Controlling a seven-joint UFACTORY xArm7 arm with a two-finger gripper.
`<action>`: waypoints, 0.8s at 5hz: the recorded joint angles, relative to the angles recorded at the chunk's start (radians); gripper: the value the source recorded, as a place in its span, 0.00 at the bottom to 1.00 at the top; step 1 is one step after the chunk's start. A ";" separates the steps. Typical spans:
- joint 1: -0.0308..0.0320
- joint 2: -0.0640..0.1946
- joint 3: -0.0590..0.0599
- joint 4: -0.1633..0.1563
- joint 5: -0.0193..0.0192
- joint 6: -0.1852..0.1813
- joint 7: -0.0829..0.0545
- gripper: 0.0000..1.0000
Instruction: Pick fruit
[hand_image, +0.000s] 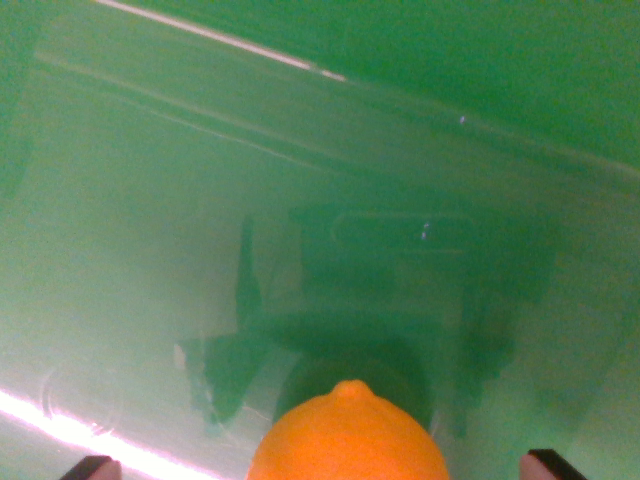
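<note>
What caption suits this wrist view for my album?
An orange fruit sits between the hand's dark fingertips above a glossy green surface.

text: none readable | labels: none | brands: none | numbers: none | signs: none | checked: orange fruit (348, 440), plain skin, no sticker or print | checked: green surface (150, 250), only glare streaks and dim reflections, no lettering can be made out

An orange-yellow, lemon-like fruit (348, 440) with a small nub at its top sits at the bottom centre of the wrist view, over a glossy green surface (150, 250), its lower part cut off.
</note>
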 joint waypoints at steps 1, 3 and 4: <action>0.0000 0.000 0.000 0.000 0.0000 0.000 0.000 0.00; -0.0005 0.004 0.000 -0.011 -0.0002 -0.013 -0.004 0.00; -0.0008 0.007 0.000 -0.017 -0.0003 -0.021 -0.005 0.00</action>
